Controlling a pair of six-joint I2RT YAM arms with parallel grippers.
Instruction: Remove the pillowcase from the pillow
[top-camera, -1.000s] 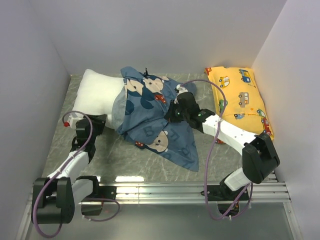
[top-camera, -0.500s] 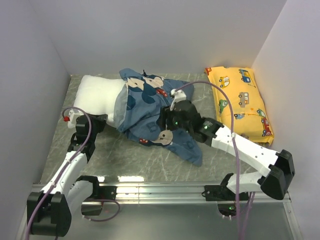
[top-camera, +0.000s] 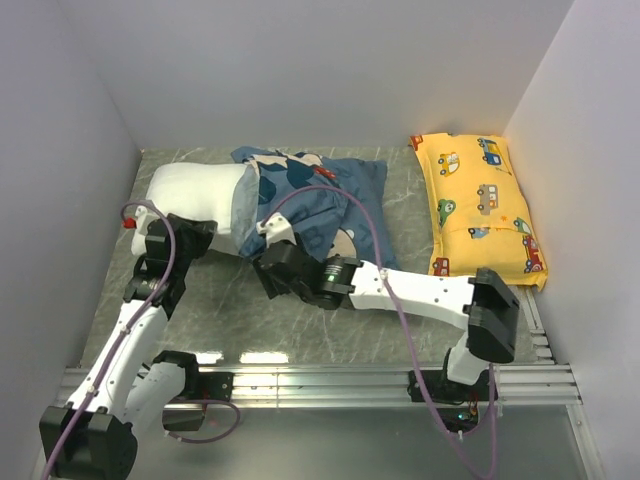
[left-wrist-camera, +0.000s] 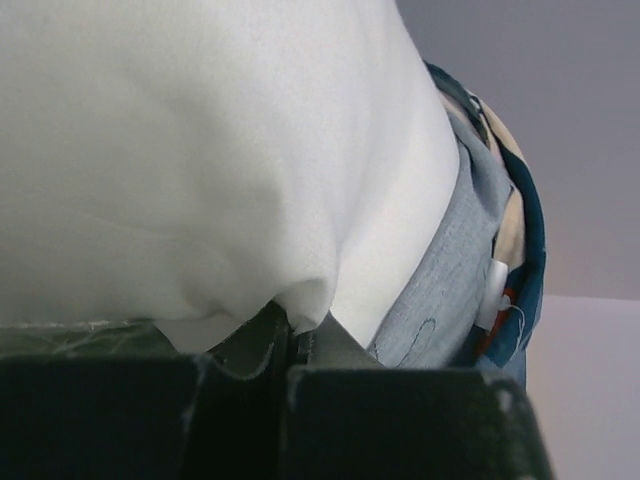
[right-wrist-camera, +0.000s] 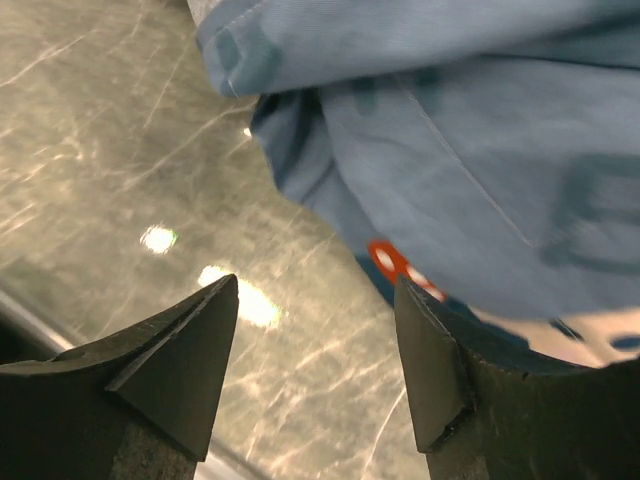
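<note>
Now, your left end effector (left-wrist-camera: 297, 345) is clenched on a fold of the white pillow (left-wrist-camera: 200, 150), low on its near edge. Its dark fingers (left-wrist-camera: 100, 420) meet with the fabric pinched between them. Just right of the pinch, the pale blue hem of the pillowcase (left-wrist-camera: 440, 290) wraps the pillow, and a small white tag (left-wrist-camera: 493, 295) sits at that hem.

From above, that left end effector (top-camera: 188, 235) sits at the near side of the pillow (top-camera: 195, 195), whose left end is bare. The pillowcase (top-camera: 330, 190) covers the pillow's right part, bunched and rumpled, with its printed side showing.

Your right end effector (right-wrist-camera: 315, 340) is released. Its two fingers (right-wrist-camera: 180, 370) stand spread apart with nothing between them, and only the grey marbled desk (right-wrist-camera: 100, 150) shows in the gap. A loose blue fold of the pillowcase (right-wrist-camera: 480, 130) hangs just beyond the fingertips, with a red spot of print at its lower edge.

From above, the right end effector (top-camera: 266, 272) is well above the desk (top-camera: 230, 300), just in front of the pillowcase's near edge, and its arm reaches in from the right. A yellow pillow (top-camera: 480, 205) with a car print lies along the right side of the desk, well apart from both.
</note>
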